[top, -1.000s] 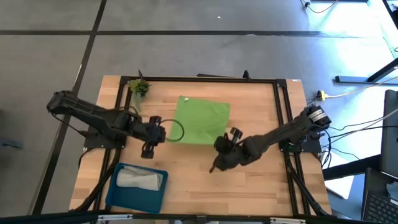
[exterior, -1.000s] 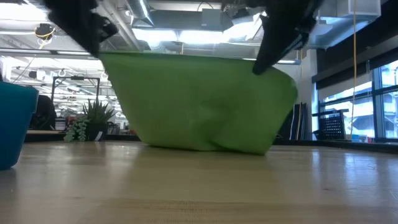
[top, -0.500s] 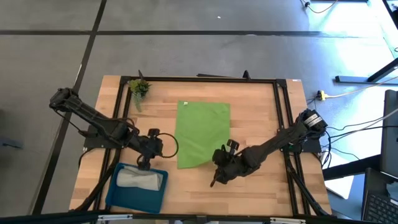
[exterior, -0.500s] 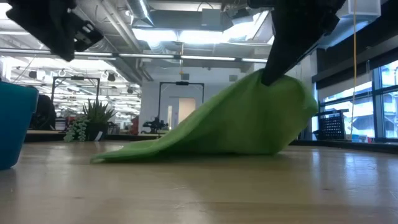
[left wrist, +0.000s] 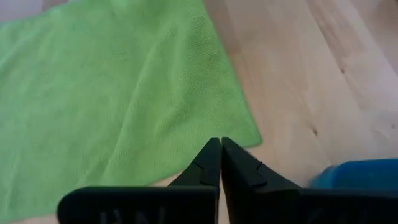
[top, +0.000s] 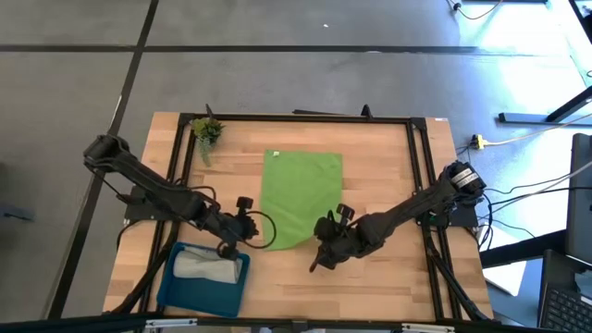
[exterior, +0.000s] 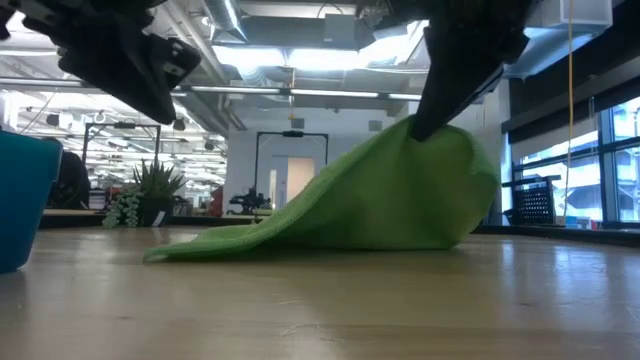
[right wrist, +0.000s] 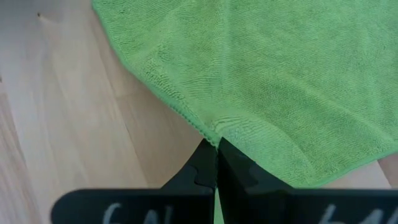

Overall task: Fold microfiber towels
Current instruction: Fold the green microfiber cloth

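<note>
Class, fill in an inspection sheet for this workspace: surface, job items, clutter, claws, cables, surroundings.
Surface: wooden table, black frame.
Job items: green towel lying mostly flat, one corner lifted; grey towel bunched in the blue tray.
Clutter: plant sprig at the far left corner.
Claws: right claw shut on the green towel's edge; left claw shut, empty, above the table beside the towel's corner.
Cables: loop by the left claw; more beside the table.
Surroundings: open hall; no person seen.
</note>
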